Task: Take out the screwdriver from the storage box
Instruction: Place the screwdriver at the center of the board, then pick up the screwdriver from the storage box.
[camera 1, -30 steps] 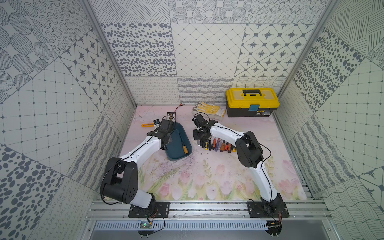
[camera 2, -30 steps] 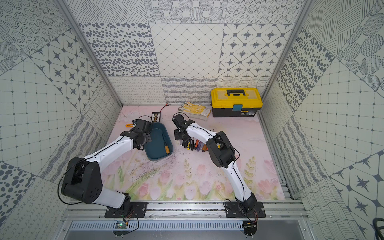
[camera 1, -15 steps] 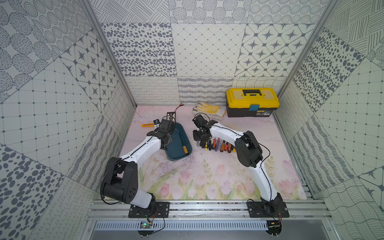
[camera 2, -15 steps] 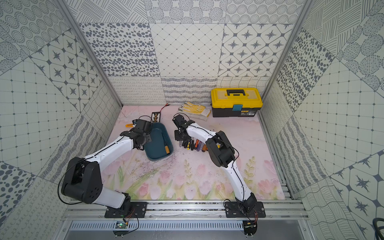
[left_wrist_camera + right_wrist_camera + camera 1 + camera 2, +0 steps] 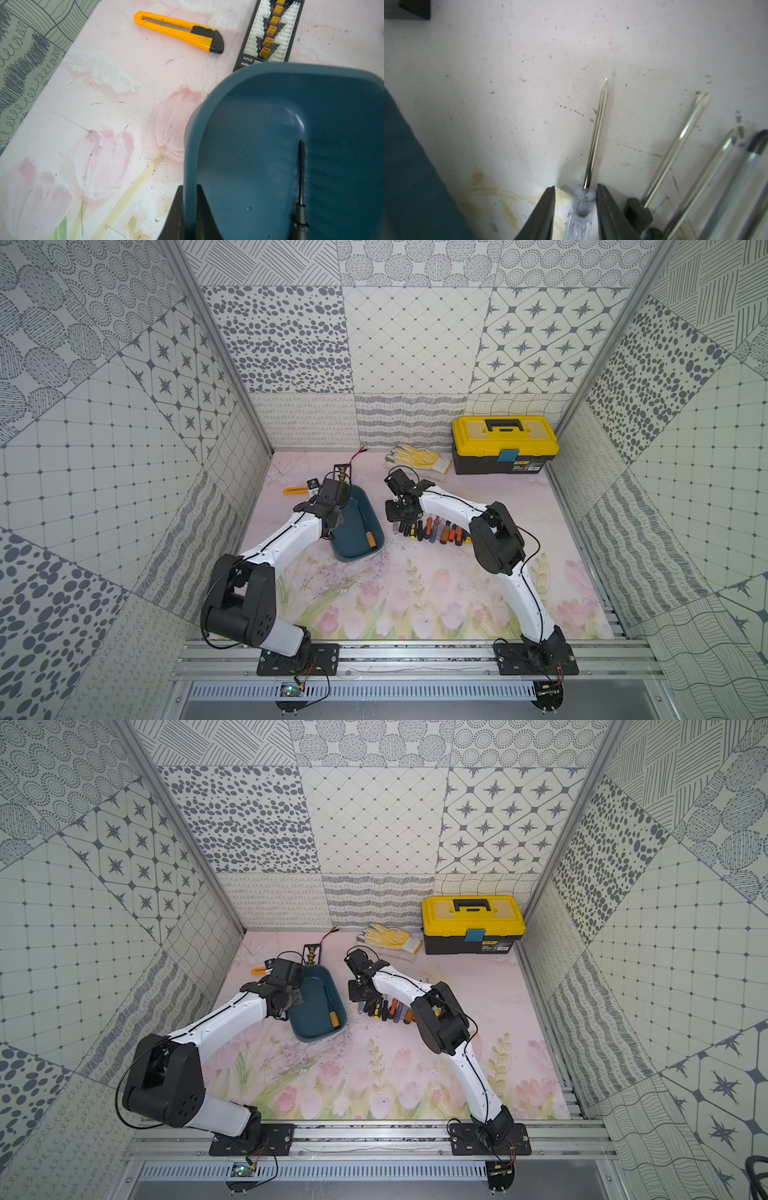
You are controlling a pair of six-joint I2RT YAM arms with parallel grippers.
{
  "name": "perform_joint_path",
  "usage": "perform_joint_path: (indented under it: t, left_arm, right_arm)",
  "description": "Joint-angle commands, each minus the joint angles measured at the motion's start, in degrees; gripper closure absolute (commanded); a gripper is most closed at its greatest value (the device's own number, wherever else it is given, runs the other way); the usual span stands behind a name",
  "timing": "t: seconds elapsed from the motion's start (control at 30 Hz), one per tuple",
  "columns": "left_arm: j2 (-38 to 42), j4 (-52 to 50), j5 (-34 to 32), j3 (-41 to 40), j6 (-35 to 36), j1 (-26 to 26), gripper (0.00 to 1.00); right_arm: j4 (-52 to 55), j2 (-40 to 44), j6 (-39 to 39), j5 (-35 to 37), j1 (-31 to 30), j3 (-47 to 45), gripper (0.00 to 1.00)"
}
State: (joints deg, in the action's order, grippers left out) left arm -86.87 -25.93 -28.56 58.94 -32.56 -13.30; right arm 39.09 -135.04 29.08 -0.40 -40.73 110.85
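Plainly, right fingers [image 5: 544, 214] straddle the clear screwdriver [image 5: 592, 158], parted, gripping nothing; a crooked lift could roll it; left fingers [image 5: 176, 216] pinch the storage box [image 5: 191, 145].

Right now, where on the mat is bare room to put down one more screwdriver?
Widest: the tulip front of the mat, nearer than box and screwdriver row. Also the strip between row and toolbox. Crowded: the gap between box and row, where the right pincer stands; the back corner with knife and board.
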Motion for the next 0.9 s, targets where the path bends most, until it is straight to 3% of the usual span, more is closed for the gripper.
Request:
perform_joint_path:
  t: [0.0, 0.5, 0.87]
  left_arm:
    - [0.31, 3.94, 1.98, -0.07, 1.66, 0.28, 1.0]
    - [-0.37, 7.09, 7.6, -0.59, 3.51, 0.24, 1.0]
    - [-1.27, 7.86, 10.27, -0.5, 3.55, 0.17, 1.0]
  right_arm:
    - [-2.82, 4.06, -0.25, 0.05, -0.05, -2.67, 0.57]
    - [-12.29, 19.63, -6.49, -1.98, -2.22, -14.07, 0.47]
    - [-9.15, 18.94, -6.87, -3.95, -8.17, -13.13, 0.4]
